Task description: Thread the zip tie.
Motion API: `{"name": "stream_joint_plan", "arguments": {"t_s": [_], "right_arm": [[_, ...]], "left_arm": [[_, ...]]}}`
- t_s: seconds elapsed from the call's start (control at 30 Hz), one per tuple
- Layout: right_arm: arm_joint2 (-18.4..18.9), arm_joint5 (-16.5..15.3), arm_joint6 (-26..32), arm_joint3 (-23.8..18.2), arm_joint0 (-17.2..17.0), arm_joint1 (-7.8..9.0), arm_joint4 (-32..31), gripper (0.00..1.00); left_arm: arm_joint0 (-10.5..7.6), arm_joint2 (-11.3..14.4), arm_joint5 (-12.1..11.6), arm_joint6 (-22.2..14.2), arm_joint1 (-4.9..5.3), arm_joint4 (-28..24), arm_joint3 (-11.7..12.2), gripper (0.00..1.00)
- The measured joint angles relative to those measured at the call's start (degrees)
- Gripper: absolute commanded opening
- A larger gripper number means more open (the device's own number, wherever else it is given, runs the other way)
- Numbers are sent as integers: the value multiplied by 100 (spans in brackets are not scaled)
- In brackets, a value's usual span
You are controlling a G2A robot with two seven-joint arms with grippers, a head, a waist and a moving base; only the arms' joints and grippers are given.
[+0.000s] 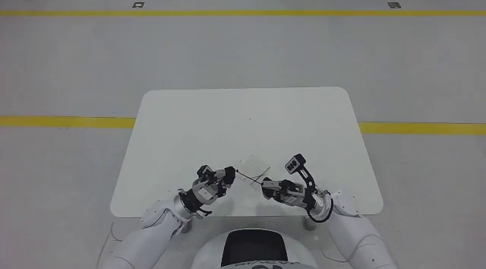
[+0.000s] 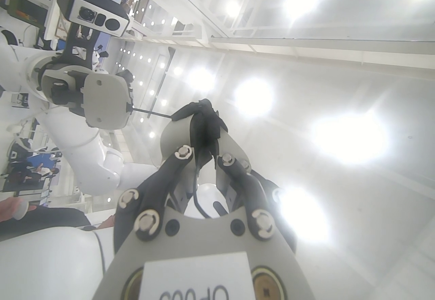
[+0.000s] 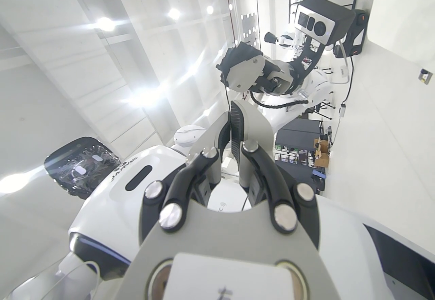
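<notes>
A thin black zip tie [image 1: 249, 178] stretches between my two grippers above the near part of the white table [image 1: 243, 117]. My left gripper [image 1: 227, 172] is shut on one end of it. In the left wrist view the strap [image 2: 153, 113] runs from my left gripper [image 2: 204, 109] across to my right gripper [image 2: 128, 107]. My right gripper [image 1: 266, 188] is shut on the other end. In the right wrist view the strap [image 3: 227, 99] shows as a fine line from my right gripper [image 3: 230, 112] up to my left gripper [image 3: 225, 77]. The tie's head is hidden.
The tabletop beyond the grippers is bare white, with its near edge [image 1: 228, 216] just under the arms. Yellow floor lines [image 1: 61, 121] run past the table on both sides.
</notes>
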Motion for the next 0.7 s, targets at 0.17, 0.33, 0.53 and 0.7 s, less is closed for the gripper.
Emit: {"name": "stream_joint_plan", "arguments": {"t_s": [0.17, 0.33, 0.53, 0.7], "right_arm": [[5, 0, 2, -5, -7, 3, -6, 0], [8, 0, 2, -9, -10, 5, -14, 0], [15, 0, -7, -5, -11, 8, -23, 0], [44, 0, 1, 4, -19, 15, -28, 0]], "left_arm": [[15, -36, -9, 3, 3, -5, -10, 0], [22, -69, -11, 6, 4, -5, -16, 0], [28, -119, -12, 8, 8, -6, -19, 0], [50, -198, -40, 6, 19, -17, -35, 0]]}}
